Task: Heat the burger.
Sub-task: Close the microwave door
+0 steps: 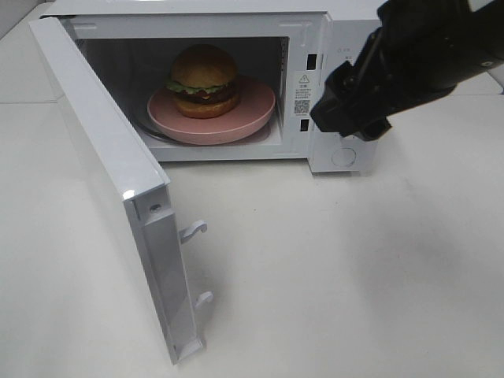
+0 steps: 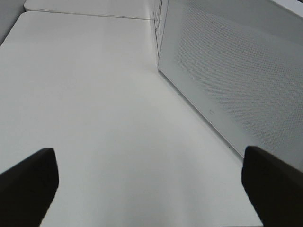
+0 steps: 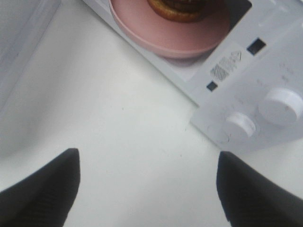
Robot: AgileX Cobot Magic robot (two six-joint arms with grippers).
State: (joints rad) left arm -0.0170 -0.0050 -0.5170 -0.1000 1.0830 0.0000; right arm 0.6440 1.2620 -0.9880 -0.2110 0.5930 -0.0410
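The burger [image 1: 203,79], with its golden-brown bun, green lettuce and dark patty, sits on a pink plate [image 1: 252,106] inside the open white microwave [image 1: 315,24]. My right gripper [image 1: 346,122] hovers in front of the microwave's control panel, right of the cavity. In the right wrist view that gripper [image 3: 149,189] is open and empty above the table, with the plate [image 3: 165,33] and the burger's lower edge [image 3: 182,7] ahead of it. My left gripper [image 2: 151,187] is open and empty, low over the table beside the door's outer face [image 2: 236,71]. It does not show in the exterior view.
The microwave door [image 1: 110,157] stands swung out to the left, its latch hooks [image 1: 193,230] pointing right. Two white knobs [image 3: 282,105] [image 3: 240,125] sit on the control panel. Bare white table [image 1: 315,276] spreads in front of the microwave.
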